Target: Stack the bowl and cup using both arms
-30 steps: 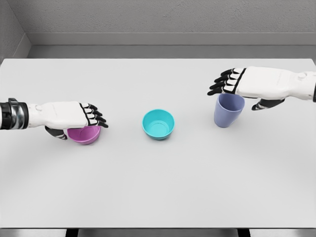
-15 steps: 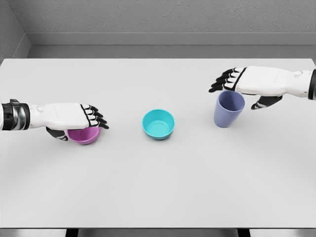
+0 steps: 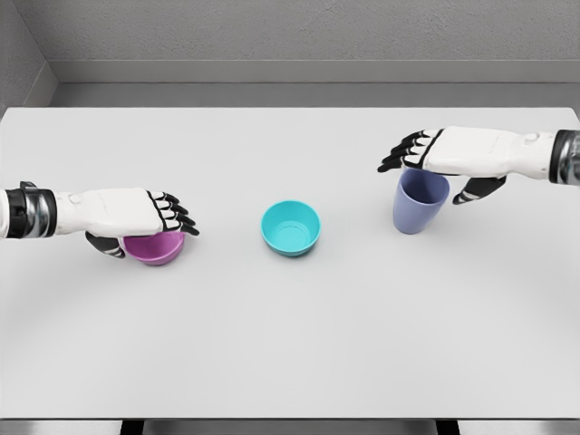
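At the far left the left hand (image 3: 136,214) lies palm-down over the magenta bowl (image 3: 155,246), its fingers stretched out flat across the rim and the thumb tucked under on the near-left side; whether it has actually gripped the bowl cannot be told, though the hand looks laid on top, not clamped. That bowl sits upright on the white bench (image 3: 290,335), well apart from the teal bowl (image 3: 291,227), which stands alone and open-mouthed near the middle with neither hand close to it. Further right, the lavender cup (image 3: 420,200) stands upright, mouth up, with its long axis vertical, and the right hand (image 3: 449,156) hangs directly over its back rim, fingers extended toward the left and the thumb dropping down beside the cup's right wall; the fingers are not wrapped round it, so the hand reads as open and holding nothing. The relation that matters is that each hand is already above its own vessel, and the teal bowl lies between them, inward from both. It is probably the stacking base, and looks slightly closer to the left hand's bowl.
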`<state>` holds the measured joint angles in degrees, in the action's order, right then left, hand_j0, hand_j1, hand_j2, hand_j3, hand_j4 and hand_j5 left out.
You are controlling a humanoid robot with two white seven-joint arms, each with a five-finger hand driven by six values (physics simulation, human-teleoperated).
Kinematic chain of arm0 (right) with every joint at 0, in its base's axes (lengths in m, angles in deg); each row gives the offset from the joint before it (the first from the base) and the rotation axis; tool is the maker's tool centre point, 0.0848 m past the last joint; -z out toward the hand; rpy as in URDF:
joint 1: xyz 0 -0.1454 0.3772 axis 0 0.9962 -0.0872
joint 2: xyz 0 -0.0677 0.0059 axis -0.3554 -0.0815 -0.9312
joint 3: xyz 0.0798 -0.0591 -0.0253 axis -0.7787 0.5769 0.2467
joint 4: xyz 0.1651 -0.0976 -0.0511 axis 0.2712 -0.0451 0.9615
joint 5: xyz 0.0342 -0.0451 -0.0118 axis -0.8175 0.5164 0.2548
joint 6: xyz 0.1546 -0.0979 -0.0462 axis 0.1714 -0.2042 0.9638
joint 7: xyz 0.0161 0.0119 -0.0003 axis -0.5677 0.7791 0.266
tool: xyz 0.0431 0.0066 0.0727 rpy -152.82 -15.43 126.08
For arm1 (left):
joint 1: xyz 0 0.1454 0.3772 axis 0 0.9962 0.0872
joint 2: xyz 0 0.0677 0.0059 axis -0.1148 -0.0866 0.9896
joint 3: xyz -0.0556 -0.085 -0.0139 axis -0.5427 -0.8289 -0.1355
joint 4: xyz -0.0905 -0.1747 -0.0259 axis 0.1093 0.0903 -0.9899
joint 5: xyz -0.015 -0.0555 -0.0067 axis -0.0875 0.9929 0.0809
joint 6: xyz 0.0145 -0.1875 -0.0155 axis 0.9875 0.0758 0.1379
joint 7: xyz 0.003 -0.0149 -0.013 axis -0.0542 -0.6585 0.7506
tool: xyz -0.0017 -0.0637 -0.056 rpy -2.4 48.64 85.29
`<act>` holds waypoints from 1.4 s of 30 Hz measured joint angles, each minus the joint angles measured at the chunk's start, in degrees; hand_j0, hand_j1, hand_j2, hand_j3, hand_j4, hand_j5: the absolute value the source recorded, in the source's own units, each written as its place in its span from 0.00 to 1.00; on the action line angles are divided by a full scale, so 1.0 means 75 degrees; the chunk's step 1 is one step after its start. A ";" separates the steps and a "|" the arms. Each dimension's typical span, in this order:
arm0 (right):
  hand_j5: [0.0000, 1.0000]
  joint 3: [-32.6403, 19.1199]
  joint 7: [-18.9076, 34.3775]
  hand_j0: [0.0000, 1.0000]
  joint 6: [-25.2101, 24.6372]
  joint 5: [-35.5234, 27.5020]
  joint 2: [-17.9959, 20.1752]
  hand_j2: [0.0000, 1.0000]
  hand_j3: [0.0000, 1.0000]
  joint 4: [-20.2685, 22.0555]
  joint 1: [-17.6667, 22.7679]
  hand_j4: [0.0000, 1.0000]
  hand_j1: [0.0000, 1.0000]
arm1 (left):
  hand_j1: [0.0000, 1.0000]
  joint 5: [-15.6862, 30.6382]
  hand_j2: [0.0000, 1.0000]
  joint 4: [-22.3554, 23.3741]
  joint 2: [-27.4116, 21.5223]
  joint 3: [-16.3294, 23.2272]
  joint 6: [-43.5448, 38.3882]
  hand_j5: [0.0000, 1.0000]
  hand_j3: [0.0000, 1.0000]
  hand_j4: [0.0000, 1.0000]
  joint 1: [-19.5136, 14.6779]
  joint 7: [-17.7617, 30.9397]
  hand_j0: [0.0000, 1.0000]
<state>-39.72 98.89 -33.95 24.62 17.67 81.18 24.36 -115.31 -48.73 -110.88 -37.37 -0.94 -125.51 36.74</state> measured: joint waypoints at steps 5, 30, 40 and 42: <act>1.00 0.0065 0.0000 1.00 0.0000 0.0001 -0.0028 1.00 1.00 -0.0037 0.0000 1.00 1.00 | 1.00 -0.0023 1.00 0.0033 0.0020 0.0000 0.0000 1.00 1.00 1.00 0.0000 0.0000 1.00; 1.00 0.0114 0.0000 1.00 0.0000 0.0000 -0.0018 1.00 1.00 -0.0242 0.0000 1.00 1.00 | 1.00 -0.0220 1.00 0.0272 0.0218 0.0000 0.0000 1.00 1.00 1.00 0.0000 0.0012 1.00; 1.00 0.0111 0.0000 1.00 0.0000 0.0001 -0.0022 1.00 1.00 -0.0395 0.0000 1.00 1.00 | 0.59 -0.0242 0.59 0.0270 0.0220 0.0011 0.0001 0.59 0.59 0.59 0.0000 0.0012 0.59; 1.00 0.0115 0.0000 1.00 0.0000 0.0002 -0.0026 1.00 1.00 -0.0425 0.0000 1.00 1.00 | 0.57 -0.0234 0.57 0.0267 0.0220 0.0013 0.0000 0.57 0.57 0.57 0.0000 0.0016 0.57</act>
<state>-38.86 98.89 -33.95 24.63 17.48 77.99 24.36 -117.06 -46.73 -109.23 -37.28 -0.94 -125.51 36.86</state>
